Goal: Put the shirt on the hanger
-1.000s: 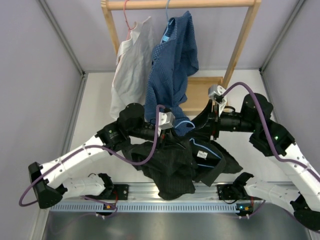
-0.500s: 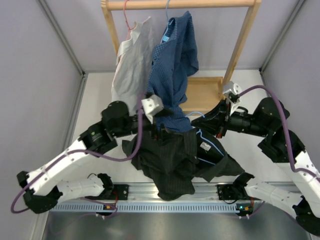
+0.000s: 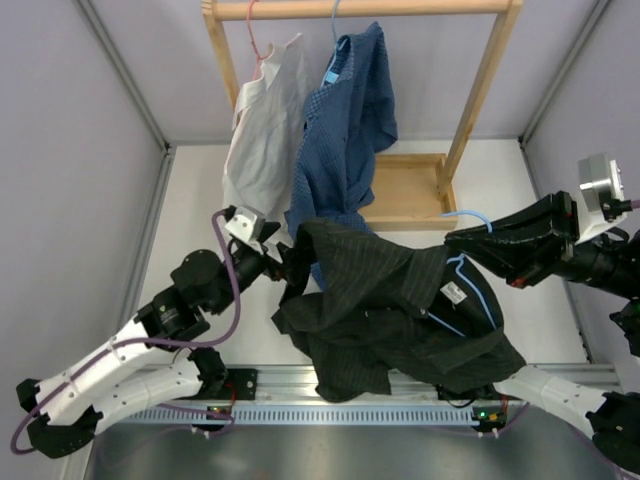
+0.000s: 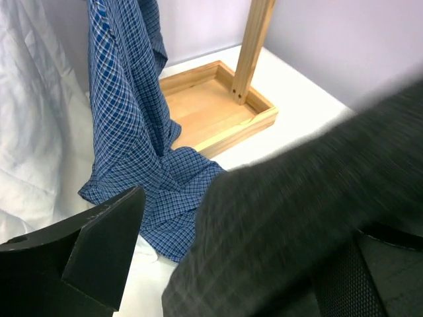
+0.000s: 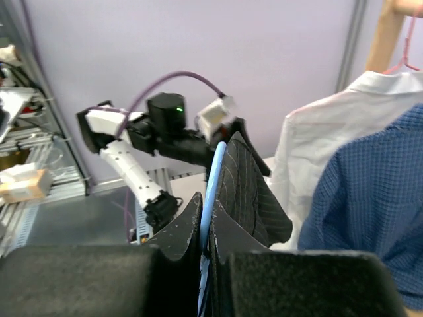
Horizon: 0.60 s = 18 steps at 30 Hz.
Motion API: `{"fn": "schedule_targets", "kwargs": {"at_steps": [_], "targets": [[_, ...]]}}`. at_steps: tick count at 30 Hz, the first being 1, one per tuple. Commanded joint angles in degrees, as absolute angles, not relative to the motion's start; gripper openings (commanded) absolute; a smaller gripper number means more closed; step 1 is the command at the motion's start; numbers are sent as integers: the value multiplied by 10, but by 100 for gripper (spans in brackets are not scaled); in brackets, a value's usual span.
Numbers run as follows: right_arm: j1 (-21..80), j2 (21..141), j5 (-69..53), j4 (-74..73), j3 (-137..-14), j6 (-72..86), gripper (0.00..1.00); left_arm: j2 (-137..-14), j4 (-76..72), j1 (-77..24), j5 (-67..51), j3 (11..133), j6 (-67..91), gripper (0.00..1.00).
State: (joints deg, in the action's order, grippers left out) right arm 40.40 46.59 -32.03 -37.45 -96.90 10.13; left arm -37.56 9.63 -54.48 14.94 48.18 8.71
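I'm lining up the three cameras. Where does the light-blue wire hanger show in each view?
Top external: the hanger is right of centre, inside the shirt collar.
Left wrist: not in view.
Right wrist: centre, upright, clamped in the right gripper.
Shared landmark: the blue checked shirt.

So our shirt [image 3: 385, 310] is a big dark one, near-black with a faint fine pinstripe, and we can see the collar and a white neck label. It's lifted and spread wide across the near middle. The left edge is bunched up high, the right side sags toward the near right, and one tail hangs at the near edge. The hanger [image 3: 487, 296] is thin light-blue wire, partly tucked inside by the collar. Its hook pokes out on the right, and the wire is pinched between our right gripper [image 5: 205, 218] fingers.
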Motion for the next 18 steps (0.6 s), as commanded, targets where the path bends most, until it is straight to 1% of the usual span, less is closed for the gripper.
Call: {"fn": "schedule_targets", "kwargs": {"at_steps": [1,2,3,4,5,6,7,8,9,10,11,12,13,14,15,18], "targets": [[407,487,-385,-389,-1005,123,0,-397,6,-544,184,482,92,97],[408,489,-387,-390,-1010,126,0,-412,-28,-544,178,483,90,97],[408,490,-385,-392,-1013,126,0,-420,-33,-544,148,490,87,97],[407,490,-381,-399,-1022,126,0,-427,-38,-544,126,495,84,95],[408,491,-376,-405,-1026,123,0,-433,-43,-545,108,497,84,70],[408,492,-370,-410,-1030,122,0,-444,-48,-544,101,500,89,50],[408,492,-353,-427,-1040,113,0,-447,-48,-545,111,504,91,34],[408,493,-339,-440,-1045,106,0,-452,-36,-544,137,506,106,0],[408,492,-318,-456,-1052,85,0,-452,-19,-544,184,511,125,0],[408,491,-269,-475,-1064,71,0,-449,-3,-544,301,518,144,0],[408,486,-245,-510,-1067,59,0,-447,30,-544,365,522,166,0],[407,480,-220,-522,-1065,40,0,-436,98,-544,426,527,220,0],[408,472,-183,-530,-1054,33,0,-429,132,-545,524,533,249,0],[408,454,-172,-533,-1044,29,0,-419,158,-544,553,531,284,0],[408,446,-160,-533,-1034,26,0,-408,172,-545,566,526,285,0],[409,427,-147,-531,-1000,25,0,-372,182,-544,575,505,297,0]]}}
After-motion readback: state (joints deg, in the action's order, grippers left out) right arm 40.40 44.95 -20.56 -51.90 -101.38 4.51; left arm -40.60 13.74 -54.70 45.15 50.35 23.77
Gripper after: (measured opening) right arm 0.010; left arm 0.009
